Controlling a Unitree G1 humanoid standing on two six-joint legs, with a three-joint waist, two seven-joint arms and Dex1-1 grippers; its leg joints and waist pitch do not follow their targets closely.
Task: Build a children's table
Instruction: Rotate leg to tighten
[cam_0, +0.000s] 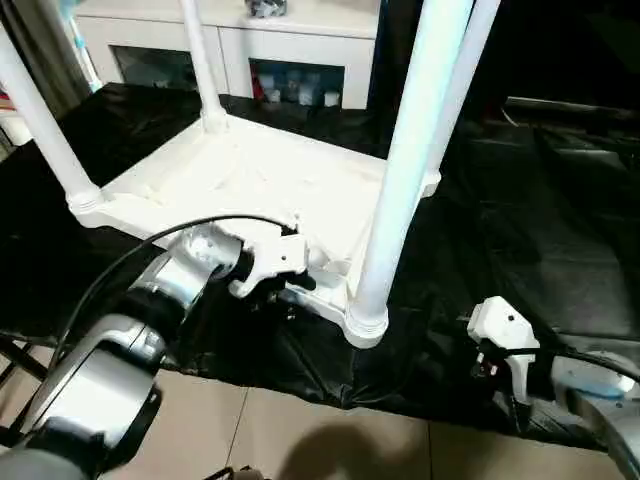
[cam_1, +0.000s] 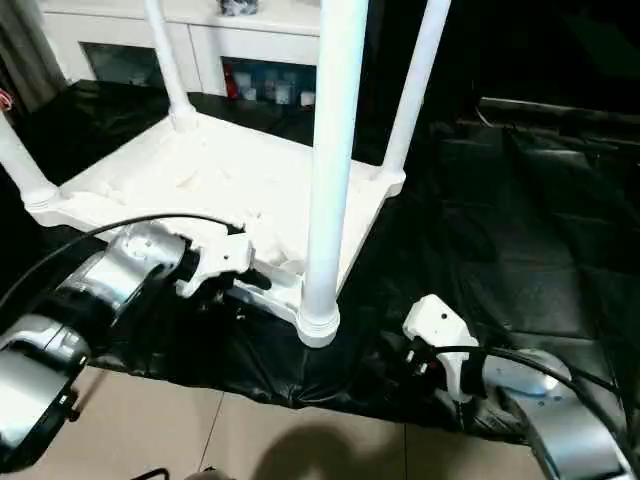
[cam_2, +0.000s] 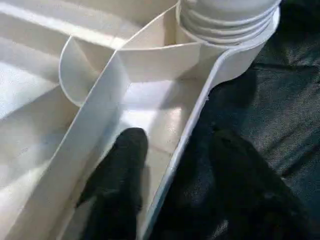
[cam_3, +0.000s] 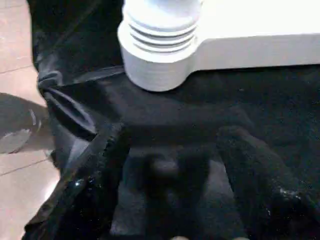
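A black sheet (cam_0: 560, 230) covers the work surface across the middle of the frame; beige floor tiles (cam_0: 300, 440) run along the lower edge. A white glass-doored cabinet (cam_0: 290, 45) stands at the upper centre, with small items, too small to identify, behind its panes.

The children's table (cam_0: 250, 180) lies upside down on the sheet, centre-left of the frame, ribbed underside up. Four white legs stand upright in the corner sockets: one at the left edge (cam_0: 40, 120), one at upper centre-left (cam_0: 200, 60), and two right of centre, the near leg (cam_0: 405, 170) rising from the near corner socket (cam_0: 366, 322).

The left gripper (cam_2: 172, 165), lower left of centre in the head view, straddles the tabletop's near edge just beside that socket. One black finger (cam_2: 122, 170) sits inside the ribbed channel; the other is outside, over the sheet. The fingers are partly spread; whether they press the rim cannot be told.

The right gripper (cam_3: 172, 165), at lower right, sits low over the sheet near the same corner, apart from the table. Its fingers are spread and hold nothing
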